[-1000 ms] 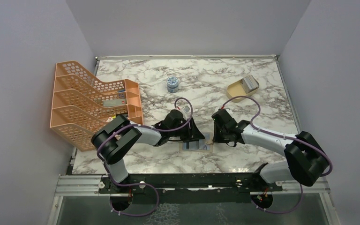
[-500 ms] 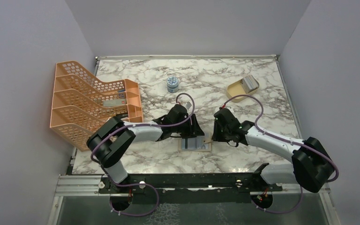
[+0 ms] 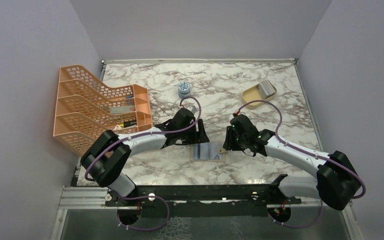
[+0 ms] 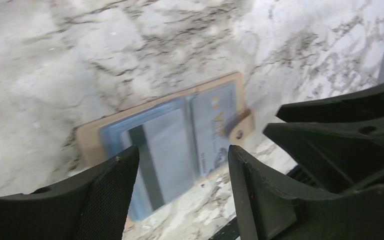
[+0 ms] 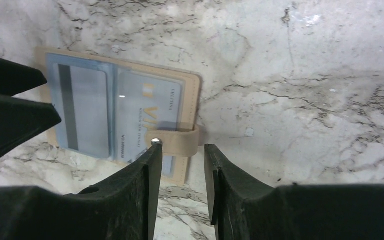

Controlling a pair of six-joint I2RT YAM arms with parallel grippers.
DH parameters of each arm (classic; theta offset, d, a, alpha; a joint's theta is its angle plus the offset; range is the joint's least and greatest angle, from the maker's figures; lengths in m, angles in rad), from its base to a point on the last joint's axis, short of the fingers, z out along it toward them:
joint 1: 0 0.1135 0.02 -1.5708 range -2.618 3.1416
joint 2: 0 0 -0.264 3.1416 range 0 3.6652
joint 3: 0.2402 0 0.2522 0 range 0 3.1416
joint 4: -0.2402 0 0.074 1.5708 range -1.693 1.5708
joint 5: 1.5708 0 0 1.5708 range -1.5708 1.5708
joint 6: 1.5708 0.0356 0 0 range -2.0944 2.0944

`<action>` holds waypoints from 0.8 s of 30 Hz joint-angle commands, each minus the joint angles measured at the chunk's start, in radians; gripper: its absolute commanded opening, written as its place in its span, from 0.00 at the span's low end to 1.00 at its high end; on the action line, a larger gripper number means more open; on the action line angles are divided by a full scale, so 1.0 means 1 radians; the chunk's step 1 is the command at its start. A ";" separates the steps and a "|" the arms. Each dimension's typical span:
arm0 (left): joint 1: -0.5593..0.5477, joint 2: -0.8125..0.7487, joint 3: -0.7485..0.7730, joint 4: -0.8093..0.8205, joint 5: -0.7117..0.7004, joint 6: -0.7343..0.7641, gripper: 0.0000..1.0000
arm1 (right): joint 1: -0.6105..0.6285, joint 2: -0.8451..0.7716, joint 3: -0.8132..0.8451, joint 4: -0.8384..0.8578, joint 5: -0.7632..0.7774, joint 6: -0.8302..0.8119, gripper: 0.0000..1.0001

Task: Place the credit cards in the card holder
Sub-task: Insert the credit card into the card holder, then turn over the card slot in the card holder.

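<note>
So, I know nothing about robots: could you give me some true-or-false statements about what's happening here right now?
1. The card holder lies opened out flat. True.
2. Its pockets are empty. False: one holds a striped card, the other a lettered card.
3. The left gripper is gripping a card. False: its jaws are open and hold nothing.
4. The right gripper is open and holds nothing. True.
5. An orange rack stands on the left arm's side. True.
</note>
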 commanded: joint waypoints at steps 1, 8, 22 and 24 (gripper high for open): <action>0.044 -0.049 -0.063 -0.026 -0.005 0.031 0.69 | 0.004 -0.015 -0.010 0.076 -0.086 -0.017 0.38; 0.077 -0.054 -0.112 0.060 0.086 0.011 0.69 | 0.004 0.032 -0.014 0.108 -0.112 -0.014 0.38; 0.079 -0.047 -0.130 0.131 0.131 -0.015 0.69 | 0.004 0.044 -0.034 0.124 -0.111 -0.013 0.38; 0.079 -0.049 -0.132 0.130 0.128 -0.018 0.69 | 0.004 0.043 -0.034 0.126 -0.110 -0.013 0.38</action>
